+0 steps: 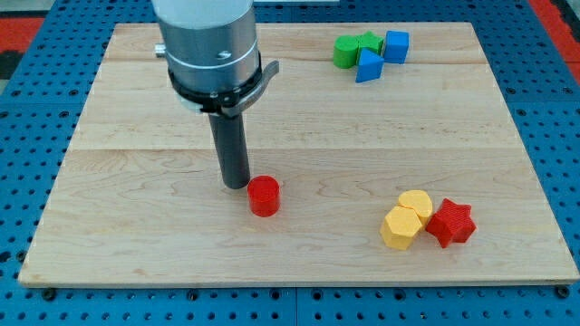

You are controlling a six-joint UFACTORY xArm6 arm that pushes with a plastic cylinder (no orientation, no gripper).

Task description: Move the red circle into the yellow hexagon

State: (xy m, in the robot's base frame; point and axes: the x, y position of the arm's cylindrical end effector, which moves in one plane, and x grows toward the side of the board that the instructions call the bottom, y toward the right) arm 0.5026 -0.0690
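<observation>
The red circle (265,196) is a short red cylinder standing on the wooden board (136,226), a little left of the view's middle and low down. My tip (236,185) rests on the board just to the left of the red circle, very close to it or touching. The yellow hexagon (400,226) lies at the view's lower right, well to the right of the red circle. A second yellow block (416,204), rounded, touches it on its upper right.
A red star (451,223) sits against the right side of the yellow blocks. At the view's top right two green blocks (353,48) and two blue blocks (396,45) (368,66) are clustered. The board sits on a blue pegged surface (27,136).
</observation>
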